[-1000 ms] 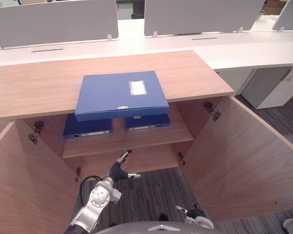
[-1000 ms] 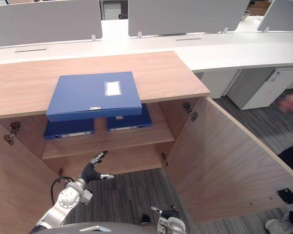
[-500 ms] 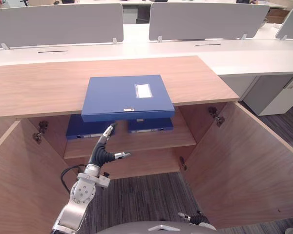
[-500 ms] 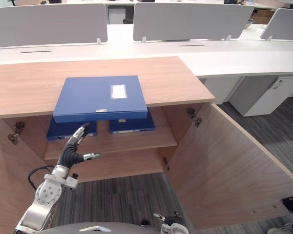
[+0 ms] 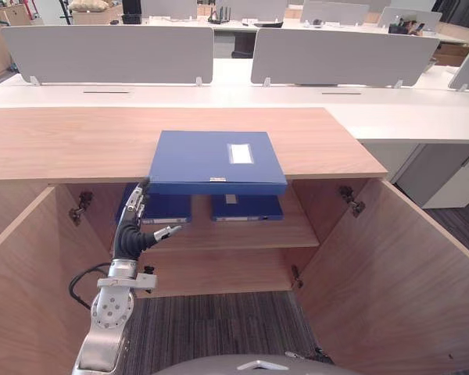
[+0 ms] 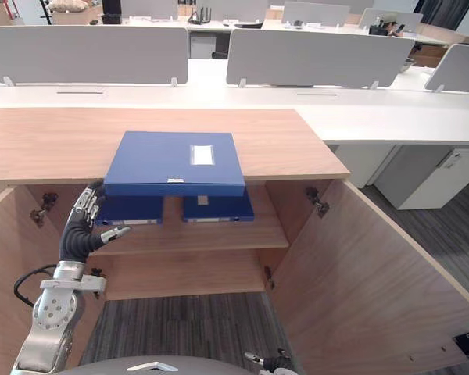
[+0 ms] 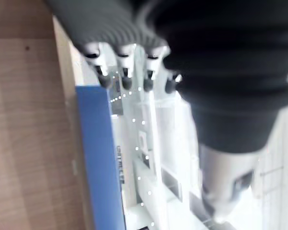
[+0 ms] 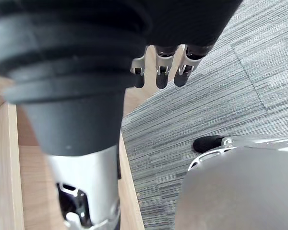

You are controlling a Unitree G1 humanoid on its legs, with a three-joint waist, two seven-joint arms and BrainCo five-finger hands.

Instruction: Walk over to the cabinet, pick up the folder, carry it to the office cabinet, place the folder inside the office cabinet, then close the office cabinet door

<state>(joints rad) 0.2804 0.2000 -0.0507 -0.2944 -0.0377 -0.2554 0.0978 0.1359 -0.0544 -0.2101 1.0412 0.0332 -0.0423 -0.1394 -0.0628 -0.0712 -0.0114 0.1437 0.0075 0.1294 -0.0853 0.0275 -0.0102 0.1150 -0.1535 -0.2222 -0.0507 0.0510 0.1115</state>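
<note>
We are looking down at a wooden cabinet whose two doors are standing wide open, the left door and the right door swinging out towards us. The blue folder is lying flat on the cabinet's top, its white label facing up and its front edge jutting a little past the top's front lip. The left hand is hovering in front of the open cabinet, just below and beside the folder's front left corner. Its fingers are pointing straight up, spread and holding nothing, with the thumb sticking out sideways (we cannot tell whether the fingertips are actually touching the folder or stopping just short of it). In the left wrist view the dark fingertips are sitting close beside the folder's blue edge. The right hand is hanging low over the grey carpet beside the right door, its fingers relaxed and gripping nothing. Inside the cabinet a shelf is carrying two more blue folders lying flat side by side, one on the left and one on the right, both partly hidden under the overhanging top. Behind the cabinet a long white counter is running across the room, with grey divider screens standing along it.
</note>
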